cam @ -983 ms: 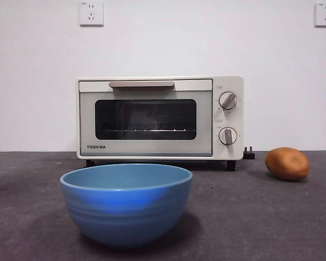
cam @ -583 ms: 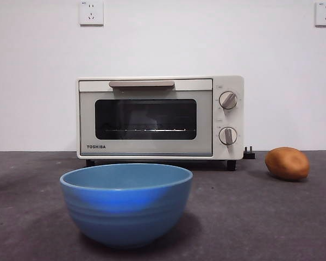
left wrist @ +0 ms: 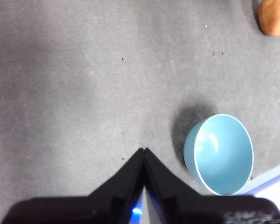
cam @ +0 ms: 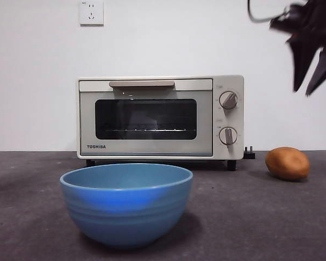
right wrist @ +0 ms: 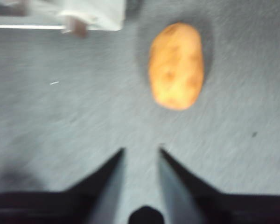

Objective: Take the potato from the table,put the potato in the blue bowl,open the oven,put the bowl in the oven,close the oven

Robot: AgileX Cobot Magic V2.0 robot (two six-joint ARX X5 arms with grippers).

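Right claw (cam: 309, 89) parted, empty, high above the potato (cam: 287, 163) lying on the worktop (cam: 250, 217) right of the Toshiba oven (cam: 160, 117), long axis roughly in line with the claw's reach.

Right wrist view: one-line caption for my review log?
Right gripper, jaws open, hovers above the table near the potato, nothing held.

Right gripper (cam: 308, 81) high above potato (cam: 287, 163), open air between; oven (cam: 160, 117) beside, blue bowl (cam: 126, 204) well apart.
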